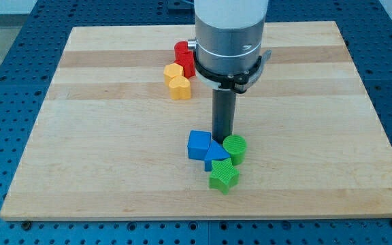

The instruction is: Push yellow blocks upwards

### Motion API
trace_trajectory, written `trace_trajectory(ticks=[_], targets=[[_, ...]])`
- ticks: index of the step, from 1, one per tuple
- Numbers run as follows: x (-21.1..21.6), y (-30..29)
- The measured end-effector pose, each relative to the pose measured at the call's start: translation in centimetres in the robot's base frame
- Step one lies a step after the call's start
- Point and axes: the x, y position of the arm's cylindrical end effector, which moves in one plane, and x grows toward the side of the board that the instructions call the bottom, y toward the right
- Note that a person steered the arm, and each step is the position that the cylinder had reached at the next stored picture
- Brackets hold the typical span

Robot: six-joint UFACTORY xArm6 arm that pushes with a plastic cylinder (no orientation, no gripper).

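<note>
**Tip down beside the blue and green cluster, yellow blocks near the top**

My tip (222, 138) rests on the bench (101, 150) near the middle of the view, a little toward the bottom. It stands just above the gap between the blue cube (198, 145) and the green cylinder (235, 148), close to both; whether it touches either cannot be told. There are no fingers on this arm, only the dark rod under a wide grey housing.

The two yellow blocks lie well apart from the tip, toward the view's top and slightly left. The yellow hexagon (173, 73) sits just above and left of the other yellow block (180, 88), whose shape is unclear, and the two touch. The red block (183, 57) is pressed against them from the upper right, partly hidden by the arm.

Below the tip, a second blue block (216, 156) lies between the cube and the cylinder, touching both. A green star (224, 177) sits just under it, nearest the view's bottom.
</note>
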Motion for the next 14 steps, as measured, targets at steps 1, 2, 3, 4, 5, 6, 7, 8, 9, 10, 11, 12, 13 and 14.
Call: trace_trajectory(ticks=[1,2,3,4,5,6,7,8,9,10,11,12,13,14], targets=[[0.0,0.0],[-0.5,0.0],[-2.0,-0.4],[-3.1,-2.5],[-6.1,-4.7],[-8.7,-6.4],[-9.2,-6.8],[-10.0,-6.9],[-10.7,-7.0],[-11.4,-7.0],[-11.7,-7.1],[-11.7,-9.7],[-12.2,-13.0],[-12.9,-15.1]])
